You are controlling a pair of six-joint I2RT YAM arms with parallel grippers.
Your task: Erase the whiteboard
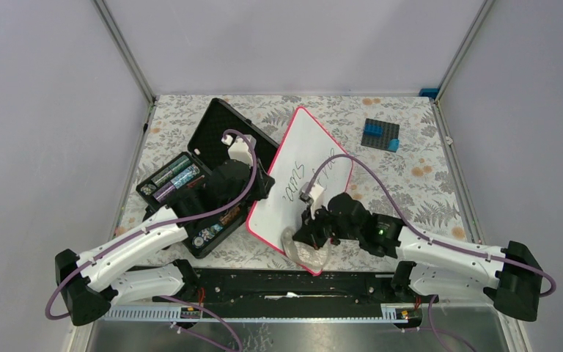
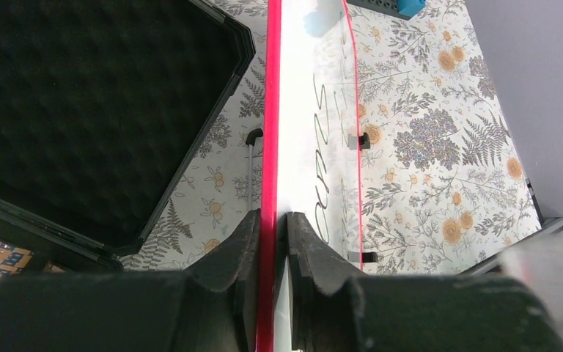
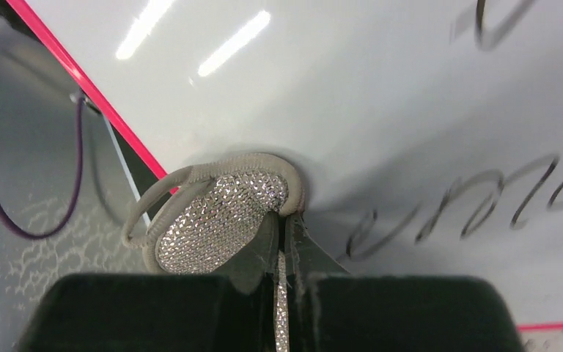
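The whiteboard has a red-pink rim and black handwriting on it, and is held tilted above the middle of the table. My left gripper is shut on its left rim; in the left wrist view the fingers pinch the red edge and the board shows nearly edge-on. My right gripper is shut on a glittery silver pad with beige trim, which presses on the board near its front corner, in front of the writing.
An open black case with a foam-lined lid and stacks of poker chips stands left of the board, close to the left arm. A black plate with a blue brick lies at the back right. The floral table cover lies under everything.
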